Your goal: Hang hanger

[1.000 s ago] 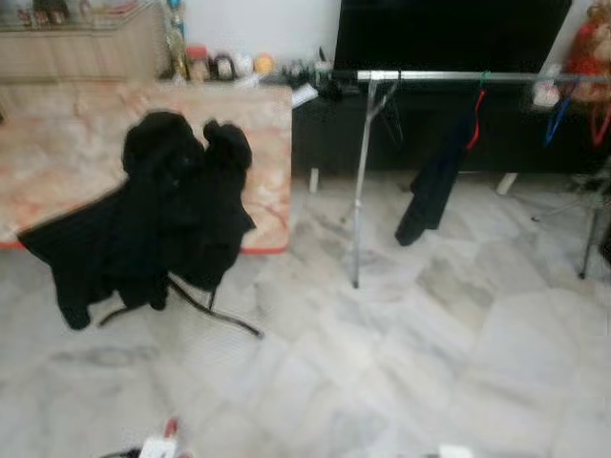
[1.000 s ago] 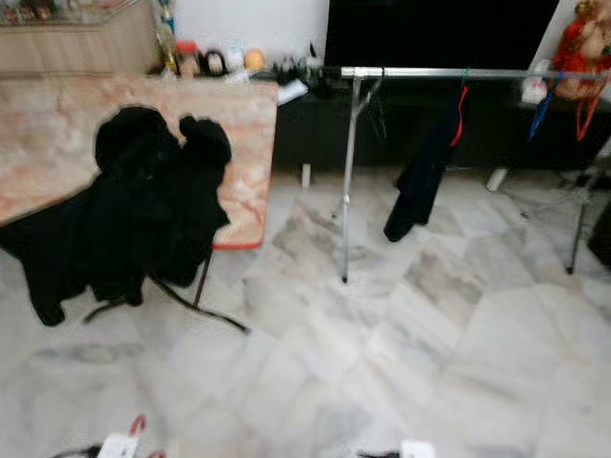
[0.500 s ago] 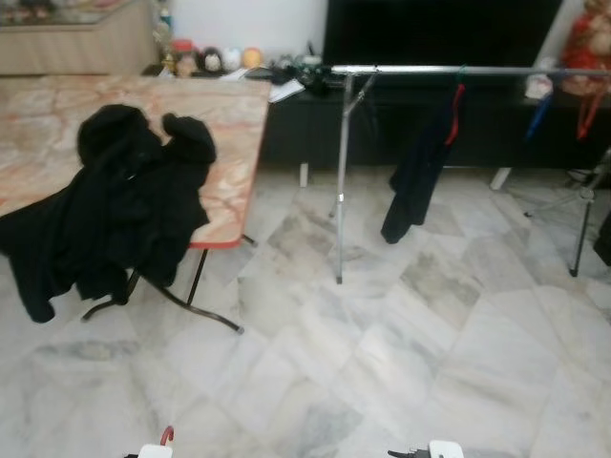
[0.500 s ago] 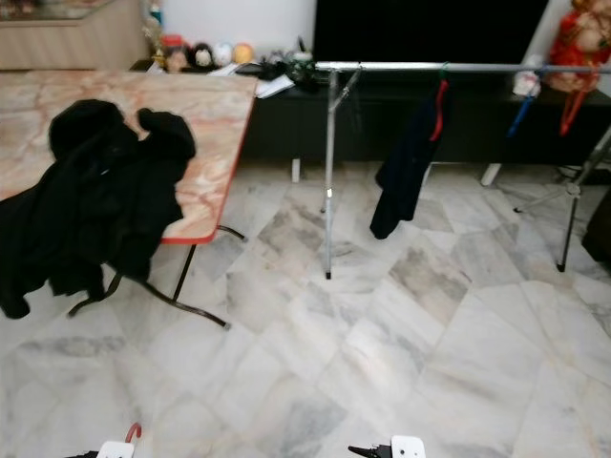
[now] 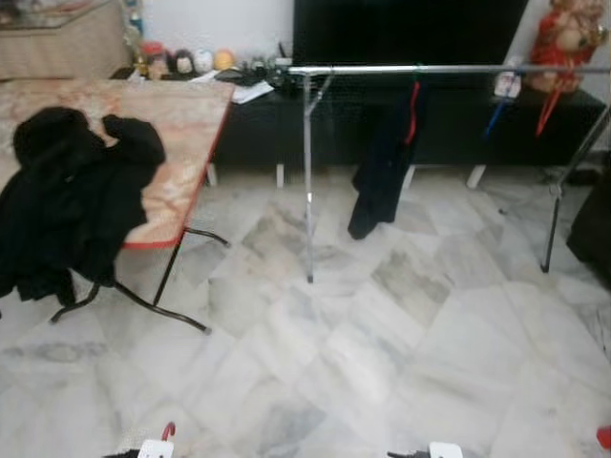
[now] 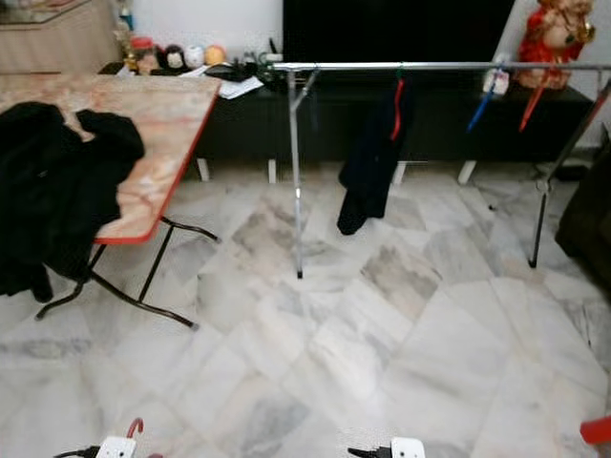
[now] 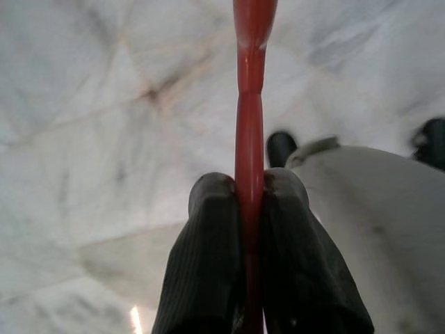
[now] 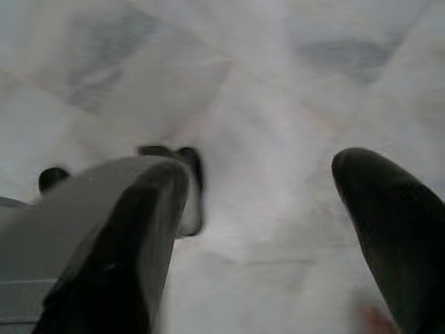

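Red hanger [image 7: 249, 139] is being pinched flat between left gripper [image 7: 249, 202] fingers, low at 7 o'clock, for carrying. Rail [image 5: 449, 70] at 12–1. Right gripper [image 8: 278, 209] is hanging spread wide, empty.

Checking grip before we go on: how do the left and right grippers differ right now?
The left gripper is shut on the red hanger, which passes between its fingers; the right gripper is open and holds nothing. Both hang low over the marble floor.
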